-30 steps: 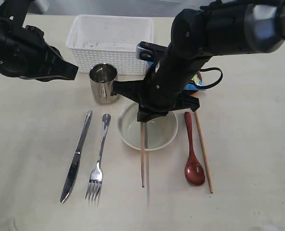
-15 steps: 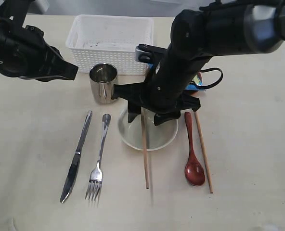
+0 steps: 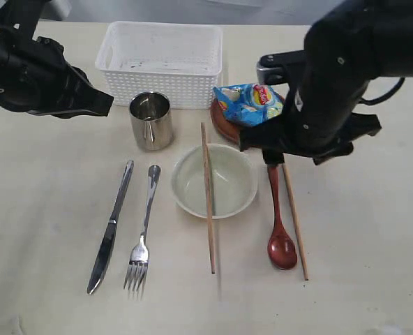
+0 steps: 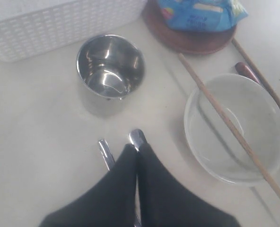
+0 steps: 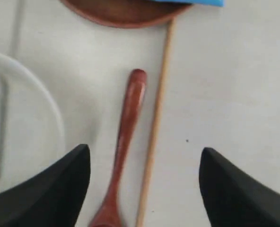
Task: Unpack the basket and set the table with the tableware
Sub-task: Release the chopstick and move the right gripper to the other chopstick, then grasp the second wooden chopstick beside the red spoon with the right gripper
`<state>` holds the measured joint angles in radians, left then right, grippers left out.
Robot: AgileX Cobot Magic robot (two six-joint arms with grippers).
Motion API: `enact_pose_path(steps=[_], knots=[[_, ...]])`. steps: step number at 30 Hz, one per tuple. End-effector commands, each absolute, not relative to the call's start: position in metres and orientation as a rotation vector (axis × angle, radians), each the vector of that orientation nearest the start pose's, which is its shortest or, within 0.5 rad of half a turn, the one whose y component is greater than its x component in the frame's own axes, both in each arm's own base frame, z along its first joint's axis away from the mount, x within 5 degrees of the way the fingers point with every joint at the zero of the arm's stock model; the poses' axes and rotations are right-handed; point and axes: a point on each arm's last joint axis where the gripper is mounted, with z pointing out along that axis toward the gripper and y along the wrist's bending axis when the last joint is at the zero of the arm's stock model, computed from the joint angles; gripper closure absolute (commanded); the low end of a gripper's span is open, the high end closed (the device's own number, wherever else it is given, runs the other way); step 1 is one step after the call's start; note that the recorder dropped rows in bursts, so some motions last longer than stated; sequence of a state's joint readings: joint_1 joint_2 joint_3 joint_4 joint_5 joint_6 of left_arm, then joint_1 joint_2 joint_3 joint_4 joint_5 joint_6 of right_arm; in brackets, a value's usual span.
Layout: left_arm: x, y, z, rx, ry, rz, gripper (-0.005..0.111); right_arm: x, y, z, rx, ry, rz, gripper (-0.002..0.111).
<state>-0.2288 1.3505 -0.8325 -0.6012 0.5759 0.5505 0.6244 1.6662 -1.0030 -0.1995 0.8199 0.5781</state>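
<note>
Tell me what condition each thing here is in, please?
basket: upright, looks empty.
cup: upright, empty.
bowl: upright, a chopstick lying across its rim.
plate: flat, chip bag on it.
left gripper: shut, holding nothing.
right gripper: open, holding nothing.

Light: bright, even; shadows soft. Glare is seen on cup [image 3: 151,120], 10 o'clock of bowl [image 3: 227,192]. Right wrist view is blurred.
</note>
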Motion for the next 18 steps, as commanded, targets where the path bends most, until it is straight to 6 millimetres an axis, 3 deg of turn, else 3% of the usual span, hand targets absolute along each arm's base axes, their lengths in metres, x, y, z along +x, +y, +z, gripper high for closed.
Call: enact_pose_path(steps=[1,5,18], knots=[[0.251,-0.088,0.255,0.44,2.438,-0.477,0.107,0.254,0.122,0.159,-0.07,2.901,-0.02,0.056],[0.251,-0.088,0.255,0.44,2.438,-0.477,0.107,0.243,0.114,0.141,-0.073,2.917,0.062,0.058],[0.251,-0.088,0.255,0.44,2.438,-0.477,0.107,0.234,0.132,0.139,-0.159,2.919,0.139,0.055]])
